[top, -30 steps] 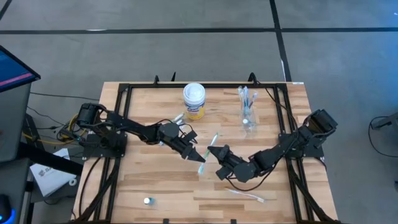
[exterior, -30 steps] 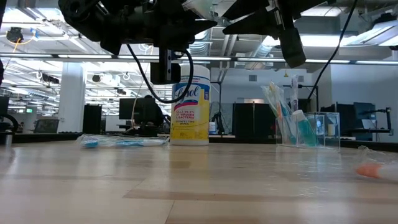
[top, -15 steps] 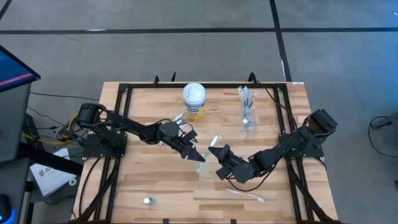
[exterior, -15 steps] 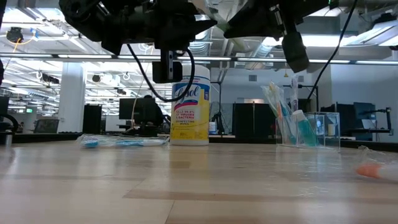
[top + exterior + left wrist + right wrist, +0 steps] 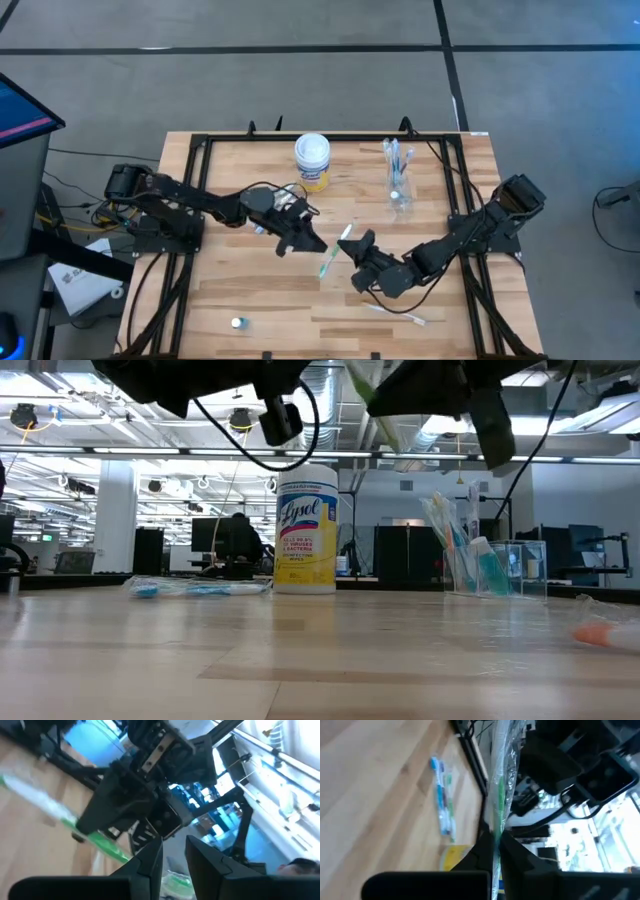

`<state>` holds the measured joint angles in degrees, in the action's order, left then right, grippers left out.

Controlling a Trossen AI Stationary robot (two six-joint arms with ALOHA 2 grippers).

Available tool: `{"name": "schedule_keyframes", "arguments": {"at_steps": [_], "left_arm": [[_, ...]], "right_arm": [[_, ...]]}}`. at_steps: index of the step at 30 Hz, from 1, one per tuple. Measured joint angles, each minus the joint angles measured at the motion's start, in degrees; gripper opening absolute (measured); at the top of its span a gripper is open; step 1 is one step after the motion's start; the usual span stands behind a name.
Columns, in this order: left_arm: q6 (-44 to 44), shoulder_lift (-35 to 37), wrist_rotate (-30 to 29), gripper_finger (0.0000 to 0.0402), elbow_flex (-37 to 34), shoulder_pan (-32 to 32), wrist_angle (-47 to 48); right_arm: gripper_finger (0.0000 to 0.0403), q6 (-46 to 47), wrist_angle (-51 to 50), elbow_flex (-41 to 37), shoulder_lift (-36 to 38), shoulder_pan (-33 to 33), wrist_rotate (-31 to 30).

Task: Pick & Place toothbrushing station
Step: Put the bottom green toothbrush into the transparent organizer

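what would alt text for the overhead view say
Seen from above, the right claw holds a green toothbrush over the middle of a wooden table, while the left claw sits just beside it, empty. A white-lidded canister and a clear cup of toothbrushes stand at the far edge.

Wooden table [image 5: 250,290]: canister [image 5: 312,162], clear cup [image 5: 399,194], toothbrushes [image 5: 398,315].

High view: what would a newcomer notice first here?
Mid-table, the right gripper is shut on a green toothbrush lifted off the table, with the left gripper just beside it. Behind stand a yellow-labelled canister and a clear cup of toothbrushes.
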<state>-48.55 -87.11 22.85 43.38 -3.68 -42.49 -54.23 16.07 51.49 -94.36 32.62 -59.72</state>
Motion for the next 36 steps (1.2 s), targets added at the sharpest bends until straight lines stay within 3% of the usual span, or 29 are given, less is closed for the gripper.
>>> {"name": "schedule_keyframes", "arguments": {"at_steps": [7, 14, 36], "left_arm": [[8.40, 3.31, -2.94, 0.0065, -0.04, 0.00, 2.31], [12.65, 3.54, -4.88, 0.0052, -0.04, -0.13, 4.10], [20.58, 3.52, -11.37, 0.0049, -0.04, -1.78, 4.12]], "right_arm": [[0.0003, 15.40, -6.69, -0.02, 0.46, 0.00, 2.82], [0.0003, 30.44, -10.03, -3.25, 5.76, -0.35, 2.51], [0.0000, 64.56, -10.93, -26.34, 35.27, -0.87, -10.78]]}}
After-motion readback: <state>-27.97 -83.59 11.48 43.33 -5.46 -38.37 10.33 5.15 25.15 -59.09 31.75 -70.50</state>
